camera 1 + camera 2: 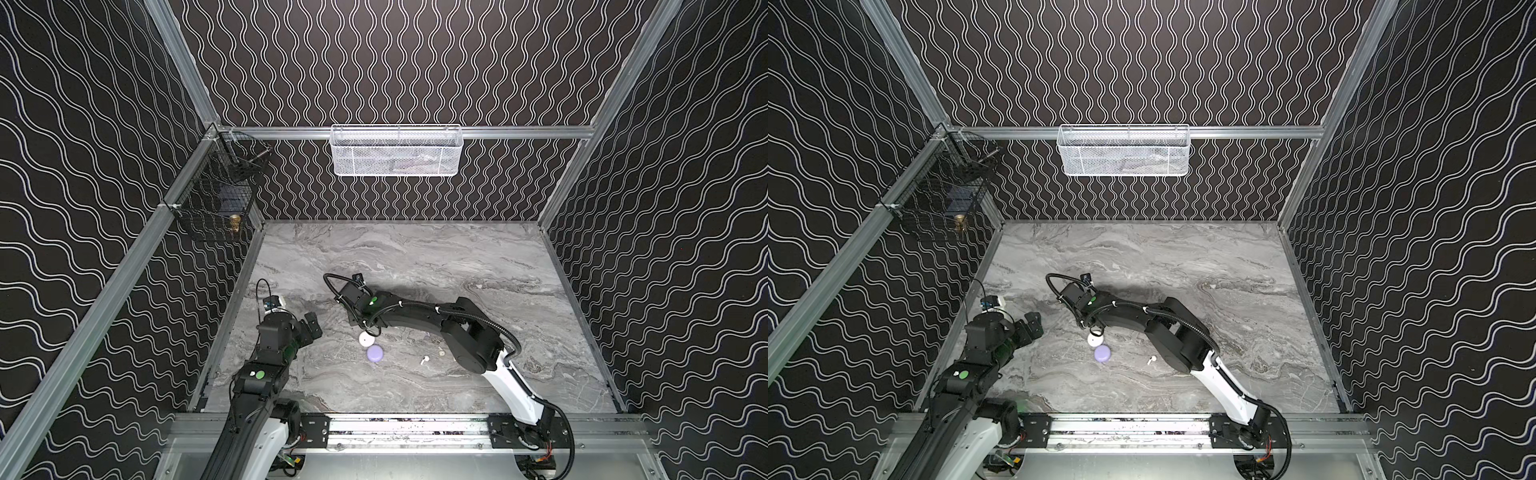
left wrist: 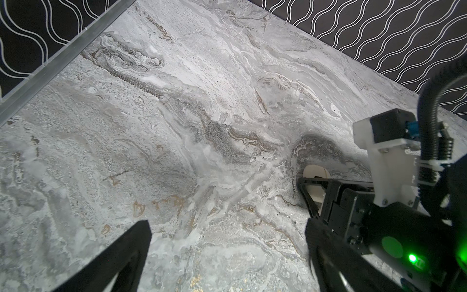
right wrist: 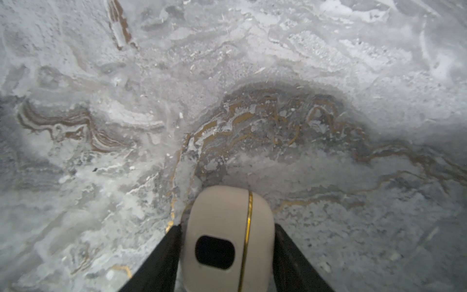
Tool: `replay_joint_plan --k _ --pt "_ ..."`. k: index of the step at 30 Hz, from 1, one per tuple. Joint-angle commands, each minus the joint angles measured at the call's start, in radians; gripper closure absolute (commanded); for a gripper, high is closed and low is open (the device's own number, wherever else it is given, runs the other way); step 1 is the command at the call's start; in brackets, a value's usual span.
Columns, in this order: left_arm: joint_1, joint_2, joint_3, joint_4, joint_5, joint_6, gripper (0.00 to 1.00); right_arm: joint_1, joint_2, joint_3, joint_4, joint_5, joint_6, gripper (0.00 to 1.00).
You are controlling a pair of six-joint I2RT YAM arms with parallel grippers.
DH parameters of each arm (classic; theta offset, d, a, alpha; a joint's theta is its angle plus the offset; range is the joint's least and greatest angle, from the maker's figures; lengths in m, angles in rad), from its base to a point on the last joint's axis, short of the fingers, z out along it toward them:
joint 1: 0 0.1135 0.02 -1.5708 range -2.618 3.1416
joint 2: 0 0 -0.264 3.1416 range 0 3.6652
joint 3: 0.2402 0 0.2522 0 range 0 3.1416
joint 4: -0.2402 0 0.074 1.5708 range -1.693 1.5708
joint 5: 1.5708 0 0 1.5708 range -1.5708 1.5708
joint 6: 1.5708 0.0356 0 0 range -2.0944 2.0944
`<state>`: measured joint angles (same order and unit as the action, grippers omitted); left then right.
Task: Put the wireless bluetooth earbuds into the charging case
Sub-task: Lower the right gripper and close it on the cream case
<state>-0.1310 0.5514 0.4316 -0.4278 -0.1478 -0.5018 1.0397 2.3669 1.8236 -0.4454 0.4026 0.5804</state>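
Securing the cream charging case (image 3: pixel 217 212) is, by my judgement, the step in hand. The right gripper (image 3: pixel 227 225) reaches across the middle of the marble table (image 1: pixel 415 257), and its 2 fingers (image 3: pixel 164 257) flank the case and touch both of its sides, so it reads as grasped. The left gripper (image 2: pixel 227 225) hangs apart at the left, fingers spread wide with nothing between them.

In both top views the case (image 1: pixel 365 340) sits near the table's middle, with a white case and then a lavender case (image 1: pixel 375 353) on the near side. Its long axis runs along the line of the right fingers, away from the wrist. The gold seam follows that axis, nearer 1 finger than the other, and the face with the dark oval turns toward the wrist camera. The seam looks shut.

2 earbuds lie loose near the right arm's elbow, well apart from the case: a white earbud (image 1: pixel 424 360) and a cream earbud (image 1: pixel 441 353). They are too small to tell which way their stems point.

The next move likely calls for a firm hold on the case while the free gripper opens the lid, and only then for fetching an earbud
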Motion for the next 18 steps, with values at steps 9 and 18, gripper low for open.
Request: replay_joint_plan --k 9,18 --pt "0.001 -0.010 -0.001 0.004 0.007 -0.001 0.01 -0.002 0.044 0.028 -0.087 -0.016 0.001 0.40" --pt "0.001 -0.013 0.002 -0.003 -0.006 -0.004 0.01 -0.001 0.034 0.002 -0.066 -0.016 -0.012 0.55"
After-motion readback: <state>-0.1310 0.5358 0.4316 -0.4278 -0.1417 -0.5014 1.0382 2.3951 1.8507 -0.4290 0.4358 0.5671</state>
